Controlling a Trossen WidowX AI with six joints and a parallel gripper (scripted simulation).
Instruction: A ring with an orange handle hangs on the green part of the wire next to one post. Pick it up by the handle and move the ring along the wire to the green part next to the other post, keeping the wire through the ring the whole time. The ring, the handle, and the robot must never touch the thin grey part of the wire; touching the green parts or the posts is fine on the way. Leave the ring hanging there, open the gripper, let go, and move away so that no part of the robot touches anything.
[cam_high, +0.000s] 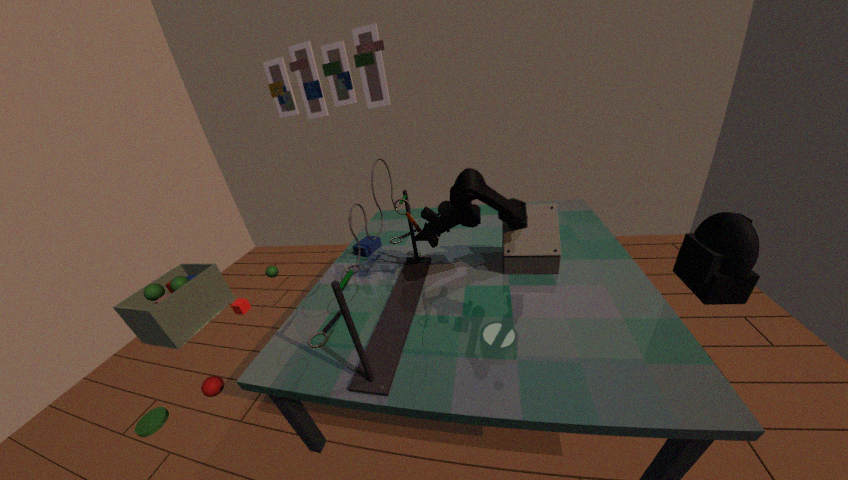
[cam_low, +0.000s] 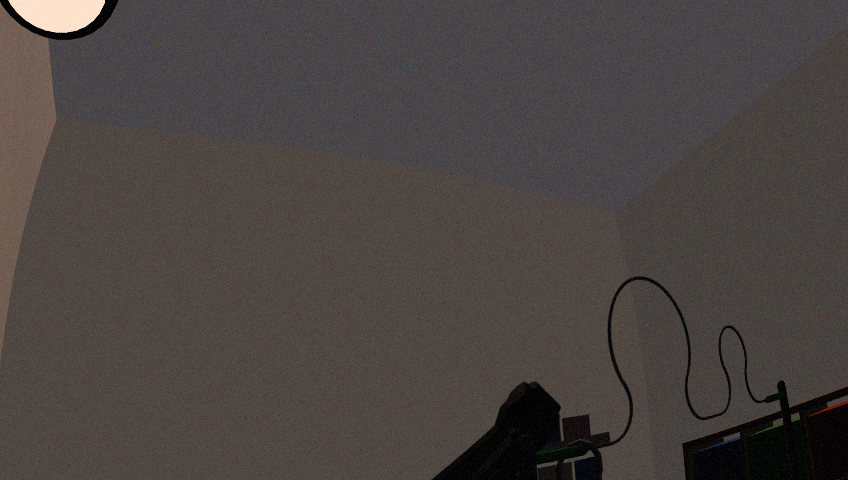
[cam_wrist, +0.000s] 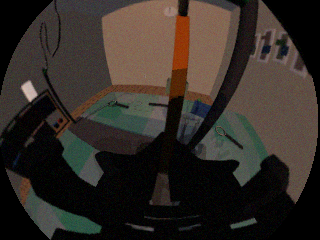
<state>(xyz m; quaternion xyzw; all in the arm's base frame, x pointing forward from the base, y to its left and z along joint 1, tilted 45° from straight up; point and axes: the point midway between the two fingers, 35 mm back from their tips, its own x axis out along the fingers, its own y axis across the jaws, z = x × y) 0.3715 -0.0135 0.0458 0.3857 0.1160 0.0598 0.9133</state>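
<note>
My gripper (cam_high: 420, 235) (cam_wrist: 164, 135) is shut on the orange handle (cam_high: 411, 220) (cam_wrist: 181, 42), beside the far post (cam_high: 411, 237) (cam_wrist: 240, 65). The ring (cam_high: 395, 202) (cam_low: 599, 459) is above the handle, around the green part (cam_low: 559, 455) beside this post; the wire appears to pass through it. Whether they touch is unclear. The thin grey wire (cam_high: 373, 178) (cam_low: 689, 350) rises in a tall loop, dips and makes a smaller loop to the other green part (cam_high: 346, 277) (cam_low: 773, 396) at the near post (cam_high: 352, 333) (cam_low: 786, 416). The wrist view cuts off the ring.
A dark base strip (cam_high: 395, 315) joins the posts. Dark-handled rings lie on the table, one (cam_high: 395, 240) (cam_wrist: 220, 131) beyond the far post, another (cam_high: 317, 339) (cam_wrist: 113, 103) beyond the near post. A blue box (cam_high: 367, 245) (cam_wrist: 201, 109) and the ceiling lamp's reflection are also there.
</note>
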